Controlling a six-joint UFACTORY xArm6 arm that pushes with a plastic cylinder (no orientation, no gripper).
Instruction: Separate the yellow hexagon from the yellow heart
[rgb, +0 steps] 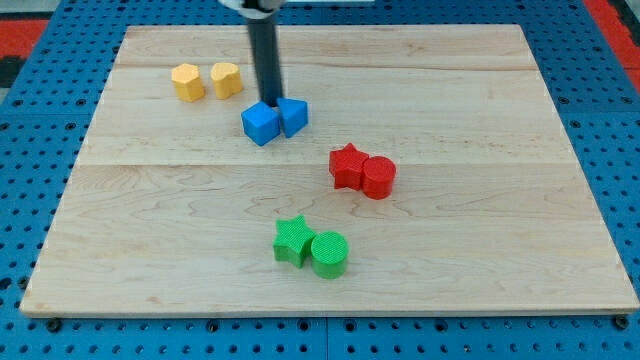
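The yellow hexagon (187, 82) and the yellow heart (226, 79) sit side by side at the board's upper left, a narrow gap between them. My tip (270, 99) is at the end of the dark rod, right of the yellow heart and just above the two blue blocks. It touches or nearly touches the top of the blue cube (260, 123). The tip is about a block's width away from the heart.
A second blue block (293, 116) sits against the blue cube. A red star (346, 166) and red cylinder (378, 177) are at right of centre. A green star (292, 240) and green cylinder (329, 254) lie toward the view's bottom. The wooden board (500, 260) rests on a blue pegboard.
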